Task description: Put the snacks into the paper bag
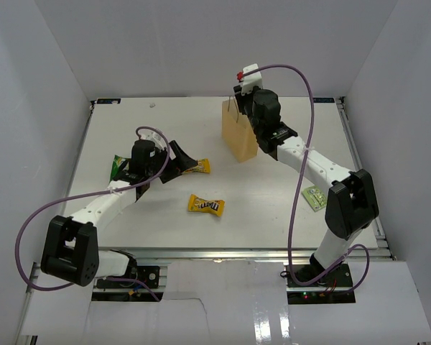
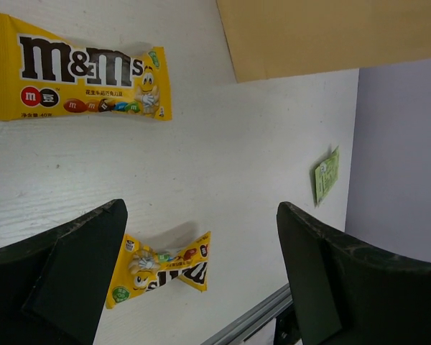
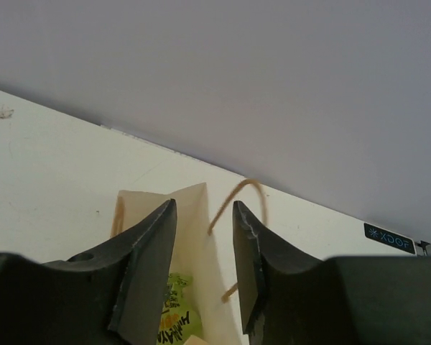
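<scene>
The left arm [image 1: 104, 205] lies low over the desk [image 1: 273, 223], reaching from its base toward 2 o'clock. The left jaws stand wide apart, released, gripping nothing. A crumpled yellow packet [image 2: 161, 267] lies on the desk between the two fingers, close to the left finger [image 2: 79, 266]. A flat yellow packet [image 2: 79, 72] lies apart from it, toward 12 o'clock in the top view.

The right arm [image 1: 309, 162] rises from its base and leans toward 11 o'clock, its wrist held level over the paper bag [image 1: 238, 136], which stands upright at about 1 o'clock from the desk's middle. The right jaws are partly parted with nothing between them, above the bag's open mouth. A green-and-white packet [image 3: 176, 316] lies inside the bag below them. One loop handle [image 3: 237, 198] stands up past the jaws. Another green packet [image 1: 314, 198] lies on the desk beside the right arm, and a third [image 1: 118, 167] lies at 9 o'clock beside the left arm.
</scene>
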